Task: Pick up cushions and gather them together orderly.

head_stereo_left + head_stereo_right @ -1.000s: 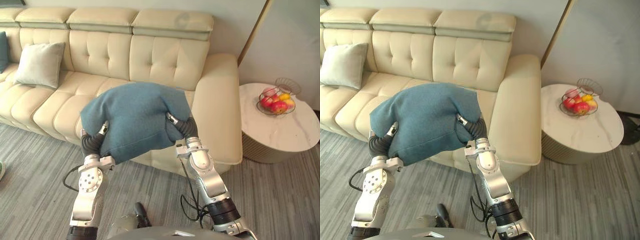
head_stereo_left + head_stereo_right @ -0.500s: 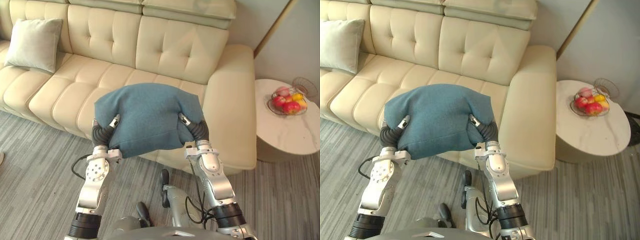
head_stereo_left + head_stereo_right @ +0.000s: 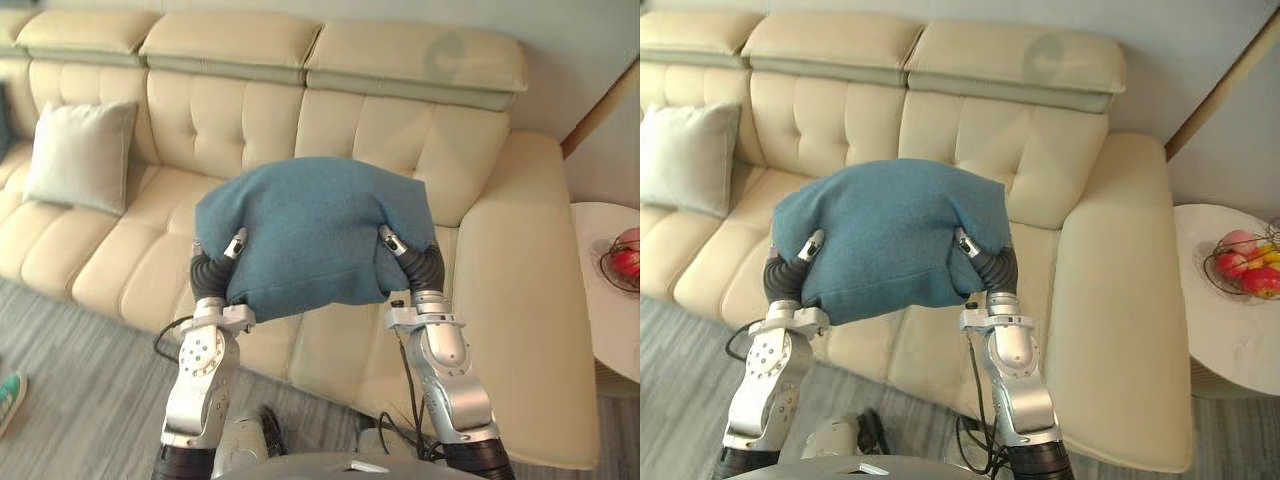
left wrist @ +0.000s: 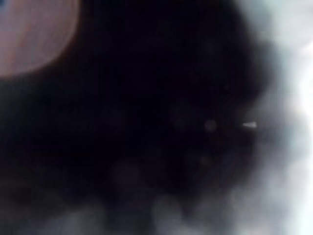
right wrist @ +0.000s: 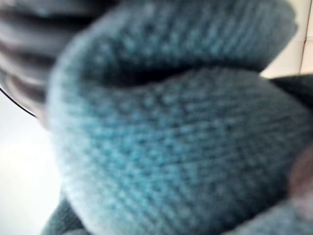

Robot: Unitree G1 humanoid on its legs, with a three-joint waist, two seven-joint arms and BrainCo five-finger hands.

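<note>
Left robot hand point(image 3: 210, 276) and right robot hand point(image 3: 426, 268) carry blue cushion point(image 3: 310, 225), grasp unclear; basket point(image 3: 1210, 268) holds fruit point(image 3: 1240, 245).

Seat of the cream tufted leather sofa point(image 3: 125, 250) lies open between the pale grey square cushion point(image 3: 80, 155) and the broad padded armrest point(image 3: 530, 300); the teal knitted cushion point(image 3: 310, 230) hangs above it.

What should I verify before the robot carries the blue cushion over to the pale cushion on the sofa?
1. Blue cushion held up between left hand and right hand: ok.
2. Firmness of the hold: cannot tell.
3. Pale cushion found, leaning on the backrest at the left: ok.
4. Sofa seat beside it free: ok.
5. Fruit bowl on the side table, far right, off the path: ok.
</note>
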